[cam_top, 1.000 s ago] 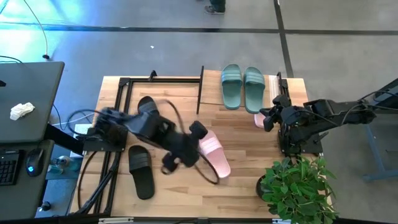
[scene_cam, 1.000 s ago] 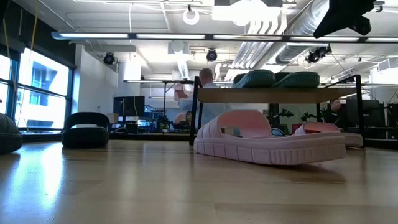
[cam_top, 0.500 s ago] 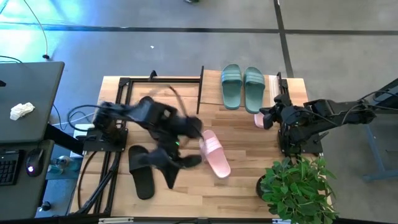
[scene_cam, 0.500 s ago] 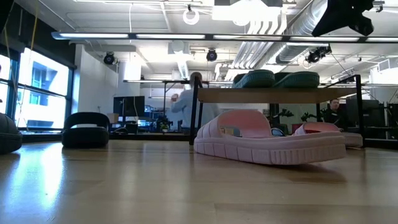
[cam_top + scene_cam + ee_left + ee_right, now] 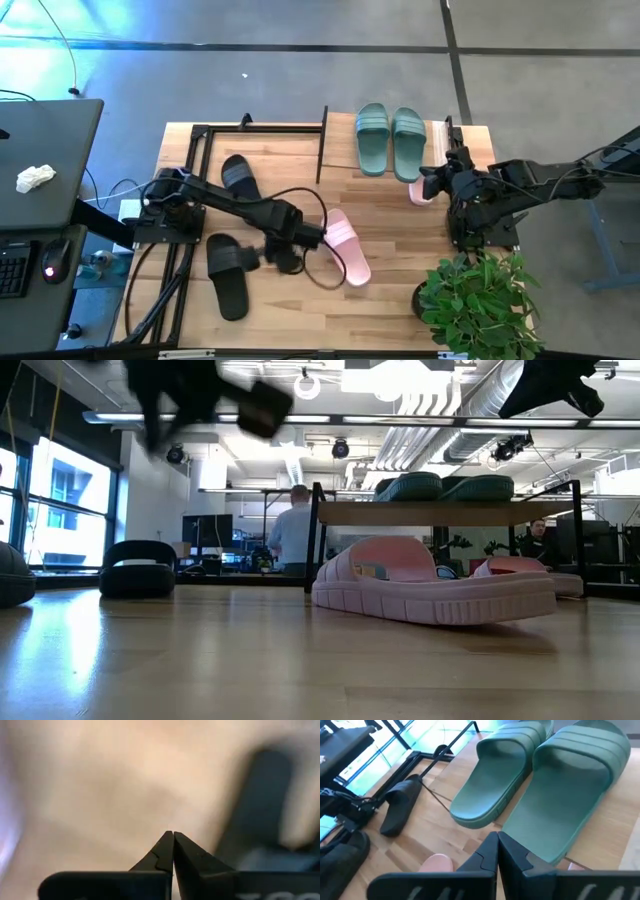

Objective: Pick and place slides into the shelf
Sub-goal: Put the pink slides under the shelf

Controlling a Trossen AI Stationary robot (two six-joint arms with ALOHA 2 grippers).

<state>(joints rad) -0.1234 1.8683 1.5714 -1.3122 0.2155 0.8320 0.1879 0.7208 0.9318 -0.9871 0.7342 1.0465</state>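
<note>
My left gripper (image 5: 283,262) is shut and points down over the table, between a black slide (image 5: 227,275) and a pink slide (image 5: 345,245); it holds nothing. In its wrist view the shut fingers (image 5: 173,851) hang over blurred wood, with a dark shape (image 5: 260,820) beside them. A second black slide (image 5: 238,177) lies farther back. The green pair (image 5: 390,140) rests sole-down on the shelf's top board (image 5: 340,150). A second pink slide (image 5: 416,193) lies by the shelf, partly hidden. My right gripper (image 5: 497,851) is shut and waits above the shelf's right end.
A potted plant (image 5: 480,295) stands at the table's near right corner. A black metal frame (image 5: 200,135) lies at the far left. Cables (image 5: 330,275) loop off my left arm near the pink slide. Beyond the table a person (image 5: 295,530) stands in the room.
My left gripper has come down fast toward the table between the near black slide and the pink slide. It has tipped from slanting to pointing nearly straight down, and it has stayed shut. The slides have not moved.
</note>
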